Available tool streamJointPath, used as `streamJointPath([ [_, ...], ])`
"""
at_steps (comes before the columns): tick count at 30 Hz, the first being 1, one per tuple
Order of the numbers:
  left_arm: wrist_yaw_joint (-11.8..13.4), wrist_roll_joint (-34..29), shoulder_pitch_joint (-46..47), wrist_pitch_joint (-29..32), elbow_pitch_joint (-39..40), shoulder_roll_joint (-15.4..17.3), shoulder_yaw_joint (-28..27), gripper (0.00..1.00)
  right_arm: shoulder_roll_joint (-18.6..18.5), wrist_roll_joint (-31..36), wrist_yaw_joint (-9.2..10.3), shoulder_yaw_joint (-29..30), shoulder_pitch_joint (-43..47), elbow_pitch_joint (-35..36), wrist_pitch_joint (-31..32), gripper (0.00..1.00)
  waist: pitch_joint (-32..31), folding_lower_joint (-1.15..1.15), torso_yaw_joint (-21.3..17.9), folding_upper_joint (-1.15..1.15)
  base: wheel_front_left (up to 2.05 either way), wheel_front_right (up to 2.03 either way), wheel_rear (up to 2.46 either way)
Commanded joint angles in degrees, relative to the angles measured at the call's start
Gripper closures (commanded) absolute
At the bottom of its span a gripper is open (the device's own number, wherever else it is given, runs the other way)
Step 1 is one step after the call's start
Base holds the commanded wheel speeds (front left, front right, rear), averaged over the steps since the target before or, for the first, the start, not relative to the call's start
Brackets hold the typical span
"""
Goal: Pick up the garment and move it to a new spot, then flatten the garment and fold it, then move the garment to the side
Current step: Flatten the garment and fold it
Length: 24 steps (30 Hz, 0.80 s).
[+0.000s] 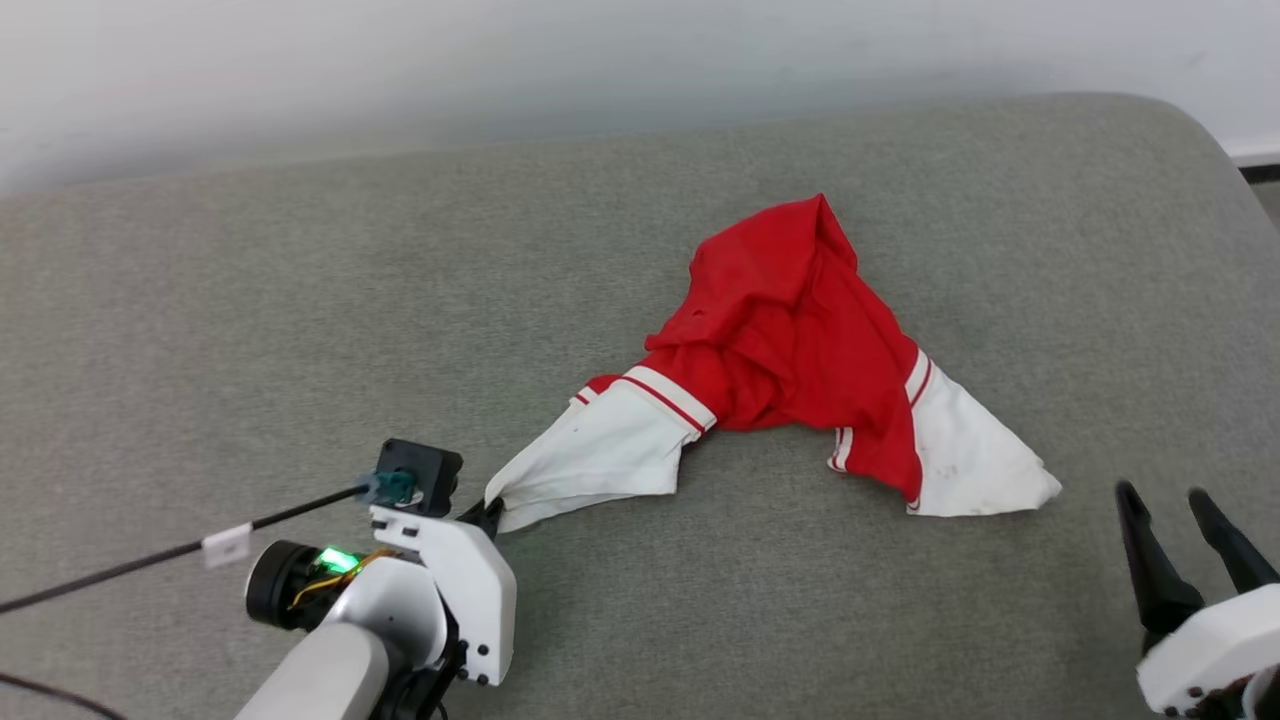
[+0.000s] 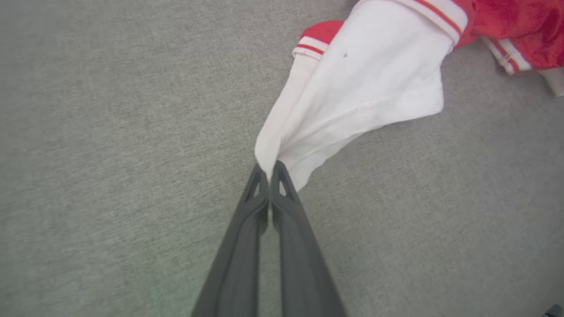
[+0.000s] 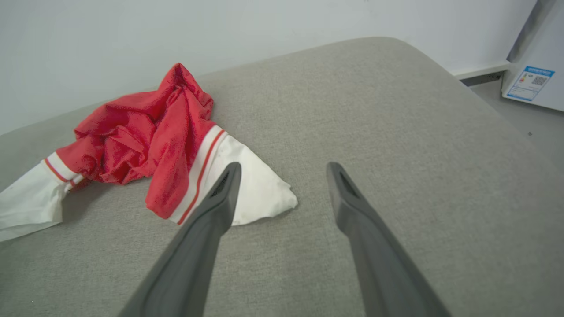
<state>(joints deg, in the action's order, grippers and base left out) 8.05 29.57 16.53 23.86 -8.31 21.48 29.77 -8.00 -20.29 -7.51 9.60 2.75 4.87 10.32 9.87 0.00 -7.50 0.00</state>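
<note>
Left end effector [image 2: 268, 167] clenched on sleeve tip of garment [image 1: 790, 330] (crumpled on grey cushion [image 1: 300, 300]); right end effector [image 3: 283, 166] spread, empty.

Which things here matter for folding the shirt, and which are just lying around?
In the job: garment, white sleeve pinched in the shut left gripper; right gripper, open, apart from it; grey cushion underneath.
Just there: black cable; white cabinet with blue label.

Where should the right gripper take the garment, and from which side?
Grip the garment at the pointed tip of its free white sleeve, from the robot's right: that tip lies flat, toward the right gripper. The left gripper holds the other sleeve.
</note>
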Motion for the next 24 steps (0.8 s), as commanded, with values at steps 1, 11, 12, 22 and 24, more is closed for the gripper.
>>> streamJointPath([
  [1,1.06,-0.06,-1.63,-1.05,2.00,0.65,-0.75,1.00,-1.22,-1.37,0.03,0.78,0.44,-1.88,1.77,0.00,-0.90,0.00,1.01,0.00,0.00,0.00,0.00],
  [11,4.56,-1.88,-4.08,-1.95,14.34,2.76,-2.02,1.00,-9.36,-7.43,0.03,-1.84,-8.53,-15.21,15.60,0.00,0.67,0.00,5.43,0.00,0.00,0.00,0.00],
  [12,4.51,-1.99,-3.61,-1.83,14.90,2.73,-1.86,1.00,-9.93,-7.91,0.03,-2.73,-9.99,-16.57,16.79,0.00,1.18,0.00,5.87,0.00,0.00,0.00,0.00],
  [22,4.37,-3.04,-1.04,-2.96,16.44,1.95,-1.19,1.00,-12.19,-11.80,0.04,-10.87,-18.44,-32.30,27.10,0.00,4.92,0.00,9.07,0.00,0.00,0.00,0.00],
  [24,4.45,-2.84,-1.17,-3.36,16.13,1.86,-1.29,1.00,-11.42,-12.71,0.04,-11.67,-18.40,-34.90,29.05,0.84,5.01,0.00,9.35,0.00,0.00,0.00,0.00],
])
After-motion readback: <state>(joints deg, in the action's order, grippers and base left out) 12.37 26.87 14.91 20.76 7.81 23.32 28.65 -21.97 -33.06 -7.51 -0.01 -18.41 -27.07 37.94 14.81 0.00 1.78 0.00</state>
